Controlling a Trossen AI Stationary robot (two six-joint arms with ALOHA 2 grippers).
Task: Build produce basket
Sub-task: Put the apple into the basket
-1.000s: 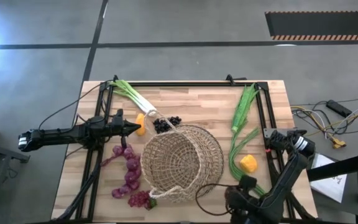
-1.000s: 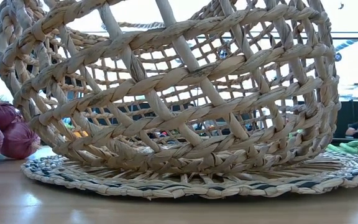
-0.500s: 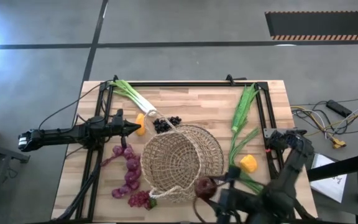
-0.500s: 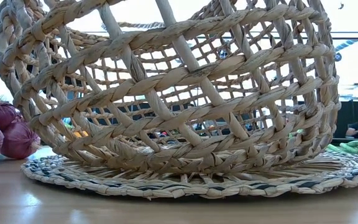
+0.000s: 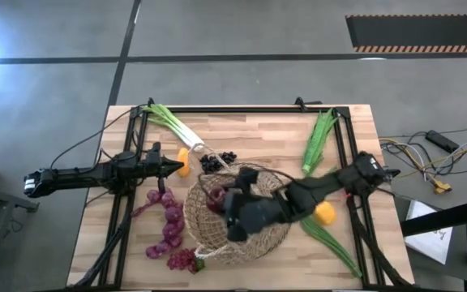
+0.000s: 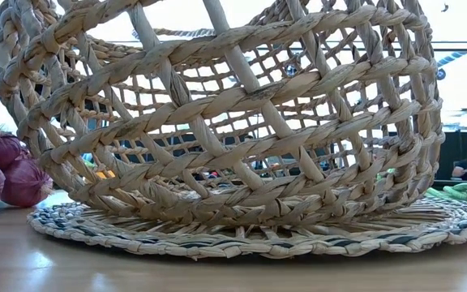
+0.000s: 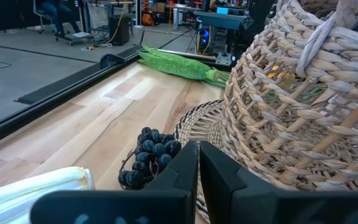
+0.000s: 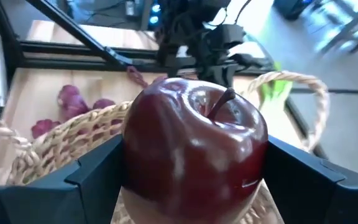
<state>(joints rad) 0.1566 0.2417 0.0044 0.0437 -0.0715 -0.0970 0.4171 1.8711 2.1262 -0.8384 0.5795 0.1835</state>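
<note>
We see the glossy red toy apple [image 8: 194, 146], round, hard and likely slippery, clamped across its widest part by the right gripper [image 5: 217, 201] above the pale woven wicker basket [image 5: 276, 235]. The left gripper [image 5: 171, 167] waits closed, beside the basket above the worktop [image 5: 258, 134].

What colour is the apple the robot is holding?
Dark, shiny red. The apple shows best in the right wrist view.

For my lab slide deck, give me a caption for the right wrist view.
Right end effector grips a glossy red apple above the pale woven wicker basket, purple produce beyond.
</note>
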